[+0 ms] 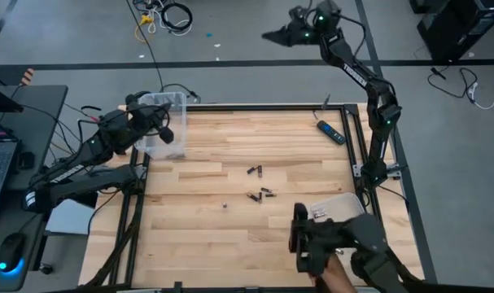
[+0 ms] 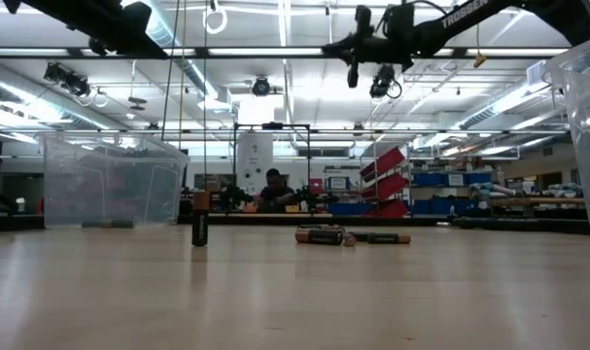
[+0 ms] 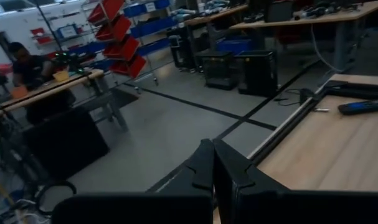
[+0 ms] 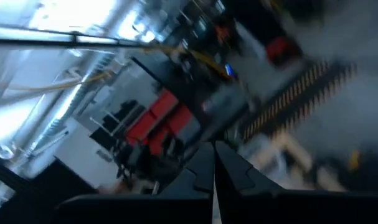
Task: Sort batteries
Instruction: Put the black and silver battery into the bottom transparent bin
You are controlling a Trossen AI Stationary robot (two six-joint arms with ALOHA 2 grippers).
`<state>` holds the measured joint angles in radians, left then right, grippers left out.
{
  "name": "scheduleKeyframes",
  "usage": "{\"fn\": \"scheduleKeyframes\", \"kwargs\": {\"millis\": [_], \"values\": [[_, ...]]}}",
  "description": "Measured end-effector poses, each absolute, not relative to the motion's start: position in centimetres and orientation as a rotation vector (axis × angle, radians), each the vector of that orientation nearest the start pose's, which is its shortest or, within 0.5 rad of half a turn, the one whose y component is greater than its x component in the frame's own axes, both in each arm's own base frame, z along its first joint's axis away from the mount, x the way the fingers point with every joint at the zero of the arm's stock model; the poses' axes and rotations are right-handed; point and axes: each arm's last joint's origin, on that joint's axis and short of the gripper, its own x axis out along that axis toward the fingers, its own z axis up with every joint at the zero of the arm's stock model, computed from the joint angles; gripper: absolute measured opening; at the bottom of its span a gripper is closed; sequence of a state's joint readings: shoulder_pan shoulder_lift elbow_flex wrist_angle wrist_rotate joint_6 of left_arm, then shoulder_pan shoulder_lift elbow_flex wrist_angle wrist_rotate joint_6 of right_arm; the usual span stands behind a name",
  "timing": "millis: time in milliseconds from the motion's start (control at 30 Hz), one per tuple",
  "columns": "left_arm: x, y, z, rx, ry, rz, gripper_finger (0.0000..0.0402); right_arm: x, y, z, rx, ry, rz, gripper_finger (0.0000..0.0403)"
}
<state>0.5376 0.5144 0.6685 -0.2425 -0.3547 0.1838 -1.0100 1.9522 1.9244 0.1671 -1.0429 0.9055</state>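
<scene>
Several small dark batteries lie loose on the wooden table: one cluster (image 1: 255, 170), another (image 1: 263, 194) and a single cell (image 1: 225, 204). In the low view one battery (image 2: 200, 218) stands upright on its end and others (image 2: 321, 235) lie on their sides. My left gripper (image 1: 167, 133) is shut and empty at the table's far left corner, beside a clear bin (image 1: 161, 122); its fingers (image 3: 213, 168) point level past the far edge. My right gripper (image 1: 267, 36) is shut and empty, raised high beyond the table's far edge (image 4: 213, 165).
A black-and-blue remote-like bar (image 1: 330, 132) lies near the far right corner. A clear tray (image 1: 336, 207) sits at the near right. A dark device (image 1: 312, 236) and a person's hand (image 1: 338, 278) are at the near edge. Cables lie on the floor beyond the table.
</scene>
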Motion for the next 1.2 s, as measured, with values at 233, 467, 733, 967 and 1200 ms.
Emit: {"fn": "scheduleKeyframes", "kwargs": {"millis": [233,467,733,967,1200], "values": [[9.4,7.0,32.3,0.210,0.191,0.952,0.0000,25.4,-36.7,40.5,0.829,0.002,0.022,0.0000],[9.3,7.1,32.4,0.282,0.225,1.004,0.0000,22.6,-33.6,33.4,1.120,0.663,-0.446,0.0000],[9.3,7.1,32.9,0.334,0.211,1.022,0.0000,19.9,-30.3,35.1,0.682,1.296,-1.107,0.0000],[9.3,7.1,32.6,0.324,0.237,1.016,0.0000,21.2,-29.5,30.5,0.790,1.453,-1.012,0.0000],[9.3,7.1,32.6,0.340,0.239,1.016,0.0000,20.5,-29.2,27.8,0.768,1.597,-0.923,0.0000]]}}
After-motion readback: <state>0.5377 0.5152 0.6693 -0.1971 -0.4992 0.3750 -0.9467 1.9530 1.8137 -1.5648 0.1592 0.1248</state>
